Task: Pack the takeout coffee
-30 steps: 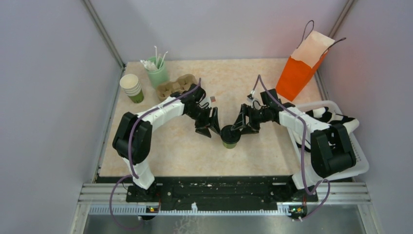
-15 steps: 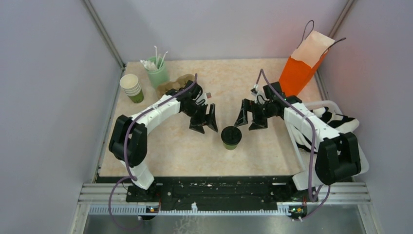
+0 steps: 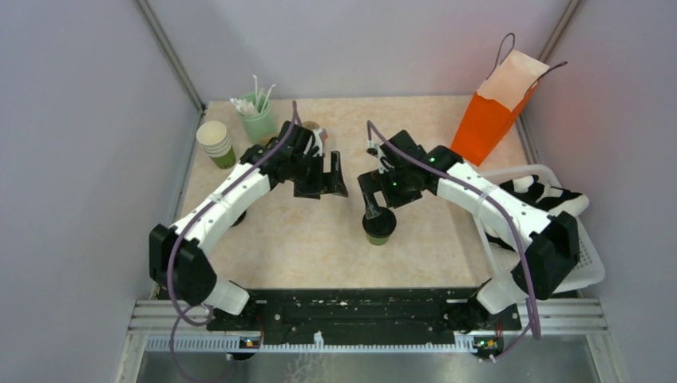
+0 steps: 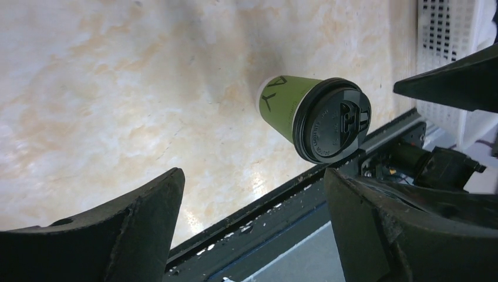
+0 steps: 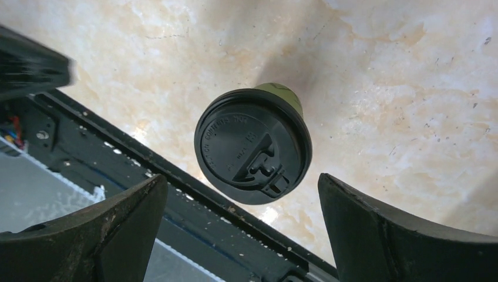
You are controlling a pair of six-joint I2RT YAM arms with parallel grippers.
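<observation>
The takeout coffee (image 3: 378, 226) stands upright on the desk (image 3: 303, 239), lid on, about midway along and nearer the near edge. The left fingers (image 4: 117, 235) and right fingers (image 5: 88, 235) are spread wide and hold nothing. The right pair hovers over it, the left pair apart toward the far left corner.

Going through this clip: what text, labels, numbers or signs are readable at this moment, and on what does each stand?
"AY", a tentative reading: black strokes lying sideways on the green side of the takeout coffee, left wrist view.
Raised lettering around the lid of that cup: present, but too small and blurred to read.
Orange paper bag: no print visible in the top view.
Nothing else legible.
</observation>
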